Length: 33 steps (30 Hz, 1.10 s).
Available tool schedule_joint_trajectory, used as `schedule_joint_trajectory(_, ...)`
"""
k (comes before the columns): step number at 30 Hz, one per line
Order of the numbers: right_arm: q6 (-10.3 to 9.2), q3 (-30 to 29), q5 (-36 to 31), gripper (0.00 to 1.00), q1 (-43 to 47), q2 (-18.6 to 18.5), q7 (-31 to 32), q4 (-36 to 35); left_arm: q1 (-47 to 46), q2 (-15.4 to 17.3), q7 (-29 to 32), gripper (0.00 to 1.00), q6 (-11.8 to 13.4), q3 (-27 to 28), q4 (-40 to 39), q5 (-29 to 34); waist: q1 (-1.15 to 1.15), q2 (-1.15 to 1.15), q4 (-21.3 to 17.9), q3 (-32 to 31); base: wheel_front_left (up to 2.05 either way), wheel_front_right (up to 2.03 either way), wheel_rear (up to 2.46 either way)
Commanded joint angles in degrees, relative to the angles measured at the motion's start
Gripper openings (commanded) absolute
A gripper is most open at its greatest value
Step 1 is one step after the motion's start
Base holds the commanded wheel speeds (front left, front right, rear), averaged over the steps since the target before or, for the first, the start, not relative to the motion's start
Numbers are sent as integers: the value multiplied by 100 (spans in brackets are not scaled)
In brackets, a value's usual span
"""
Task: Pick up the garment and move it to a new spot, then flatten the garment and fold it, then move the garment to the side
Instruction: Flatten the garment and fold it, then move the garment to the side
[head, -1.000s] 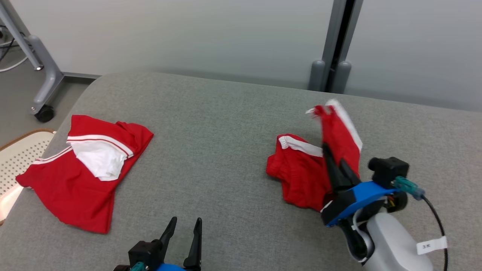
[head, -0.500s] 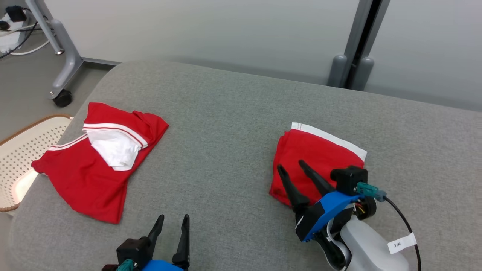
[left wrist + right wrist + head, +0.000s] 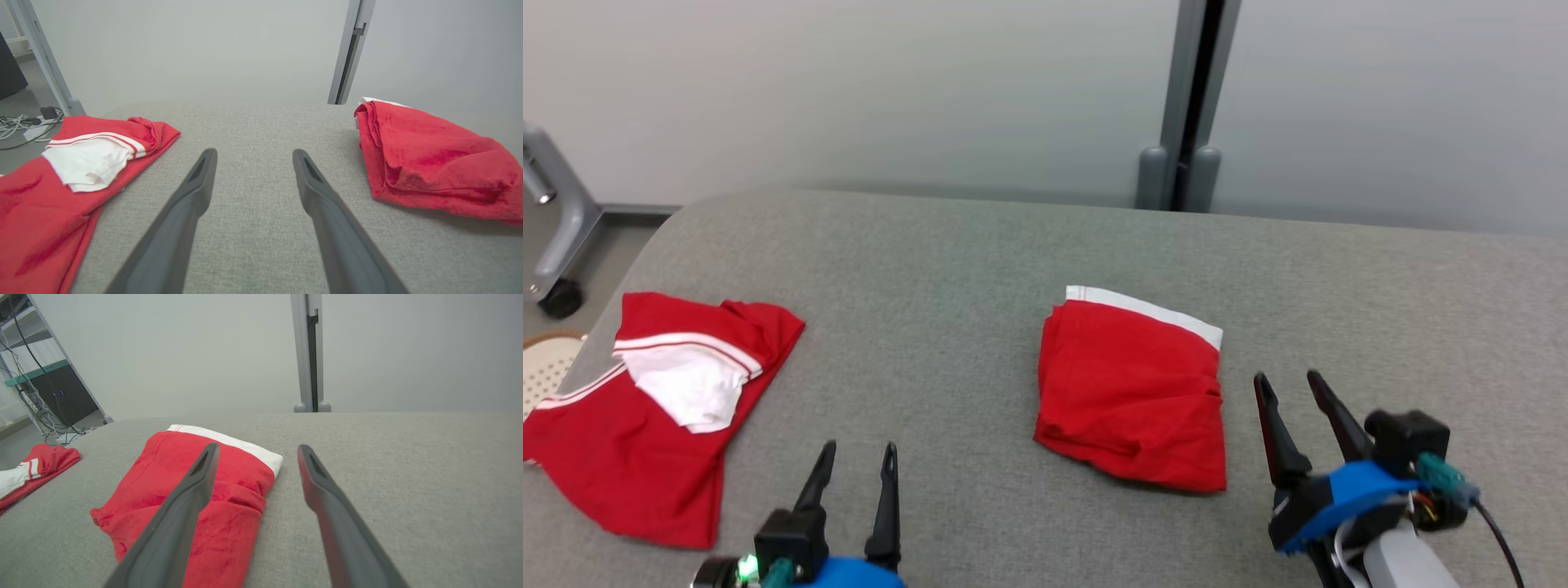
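A folded red garment (image 3: 1134, 392) with a white band along its far edge lies flat on the grey padded table (image 3: 980, 261). In the left wrist view the garment (image 3: 425, 157) is to the right, in the right wrist view the garment (image 3: 192, 490) lies under the left finger. My right gripper (image 3: 1289, 382) stands open just right of it, clear of the cloth, with nothing between its fingers. My left gripper (image 3: 859, 451) is open at the lower left, over bare table, between the two red pieces.
A second red garment (image 3: 654, 408) with white stripes and a white lining lies rumpled at the table's left edge. A perforated white chair seat (image 3: 543, 367) and a wheeled grey frame leg (image 3: 556, 245) stand off the left side. A grey post (image 3: 1188, 106) rises behind the table.
My right gripper opened and let go of the red garment, which dropped into a flat folded rectangle. The gripper then drew back to the right of it. The head camera shifted.
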Motion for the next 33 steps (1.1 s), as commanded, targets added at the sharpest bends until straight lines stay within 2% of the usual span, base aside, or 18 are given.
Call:
schedule_joint_trajectory(1,1,-92,-106,100,249,-3,-16,-19,183,12,-14,100,64,19,23,123,0,0,-177,-152,0,0,0)
schedule_joint_trajectory(9,1,-484,-372,100,1032,-7,-17,42,749,4,-15,100,169,57,-145,357,0,0,-344,-335,0,0,0)
schedule_joint_trajectory(17,1,-407,-322,100,1173,-5,-17,174,809,-12,-15,100,122,-85,-231,361,0,0,-282,-345,0,0,0)
schedule_joint_trajectory(22,1,-116,-95,100,813,-4,-18,445,697,-12,-15,100,-49,-221,-26,294,0,0,-196,-258,0,0,0)
schedule_joint_trajectory(29,1,221,63,100,-50,-7,-17,724,421,-13,-15,100,-135,-387,27,205,0,0,98,217,0,0,0)
schedule_joint_trajectory(33,1,288,116,100,-692,-7,-2,1250,202,-17,-15,100,-169,-518,118,39,0,0,353,529,0,0,0)
